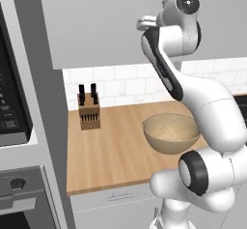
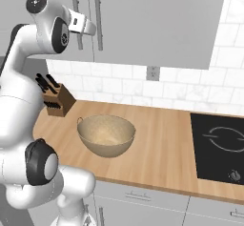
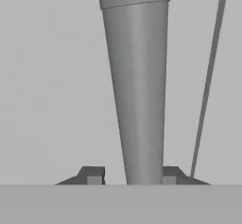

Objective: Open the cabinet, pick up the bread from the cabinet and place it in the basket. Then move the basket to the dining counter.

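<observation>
1. I cannot see inside the cabinet (image 2: 157, 20): both doors sit flush and closed, so whatever is behind them is hidden from me.
2. In the hand view the gripper (image 3: 128, 175) straddles one vertical bar handle (image 3: 137, 86). The right finger tip touches the bar; the left one shows a thin gap, so I cannot tell whether the jaws are clamped or merely close around it.
3. In the left base view the arm's own wrist blocks the finger tips, and hides the lower part of the handle at about 12 o'clock.
4. In the right base view the hand reaches the handles at 11 o'clock, but the contact point is too small to make out.
5. The second handle (image 2: 98, 17) stands just beside the first, at its 3 o'clock.
6. The basket (image 2: 106, 135) sits upright on the tabletop (image 2: 162, 144), below the cabinet, about midway from front to back. What I can see of its bowl is bare; the near wall hides part of the bottom.
7. A wooden knife block (image 2: 58, 99) stands at the basket's 10 o'clock, partly behind the arm.
8. A dark cooktop (image 2: 219, 146) lies at 3 o'clock, cut off by the frame edge.
9. White tiles (image 2: 190, 89) back the tabletop, with a grey wall outlet (image 2: 152, 72) above the basket.
10. In the left base view an oven front (image 1: 19, 194) is at 8 o'clock, half out of frame.
</observation>
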Robot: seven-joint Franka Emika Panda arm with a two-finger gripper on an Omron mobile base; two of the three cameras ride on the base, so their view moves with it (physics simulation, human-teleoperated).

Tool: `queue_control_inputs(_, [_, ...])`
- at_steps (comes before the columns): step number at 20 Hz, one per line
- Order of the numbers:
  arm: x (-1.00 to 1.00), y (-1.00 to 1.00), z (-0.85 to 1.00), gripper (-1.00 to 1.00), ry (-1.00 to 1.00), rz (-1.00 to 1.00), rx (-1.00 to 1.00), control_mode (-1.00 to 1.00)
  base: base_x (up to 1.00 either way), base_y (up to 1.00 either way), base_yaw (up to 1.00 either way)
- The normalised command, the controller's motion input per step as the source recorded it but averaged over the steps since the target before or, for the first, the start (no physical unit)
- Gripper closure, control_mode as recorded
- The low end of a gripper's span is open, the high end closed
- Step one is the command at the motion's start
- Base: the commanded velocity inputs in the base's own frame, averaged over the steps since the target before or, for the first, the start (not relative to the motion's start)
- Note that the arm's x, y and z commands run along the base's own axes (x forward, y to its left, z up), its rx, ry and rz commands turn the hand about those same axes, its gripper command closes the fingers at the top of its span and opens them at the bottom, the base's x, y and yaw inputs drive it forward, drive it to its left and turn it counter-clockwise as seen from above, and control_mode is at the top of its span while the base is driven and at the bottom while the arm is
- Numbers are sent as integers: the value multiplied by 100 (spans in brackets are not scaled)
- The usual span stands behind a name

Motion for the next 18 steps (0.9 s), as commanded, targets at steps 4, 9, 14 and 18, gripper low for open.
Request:
queue_control_inputs(4, [-68,74,0,100,0,4,0,-100,0,0,0])
queue_control_inputs(9, [-100,81,0,100,-3,1,0,-100,0,0,0])
queue_control_inputs(14, [-100,85,0,100,0,2,3,-100,0,0,0])
queue_control_inputs(18, [-100,64,-1,-100,0,4,10,-100,0,0,0])
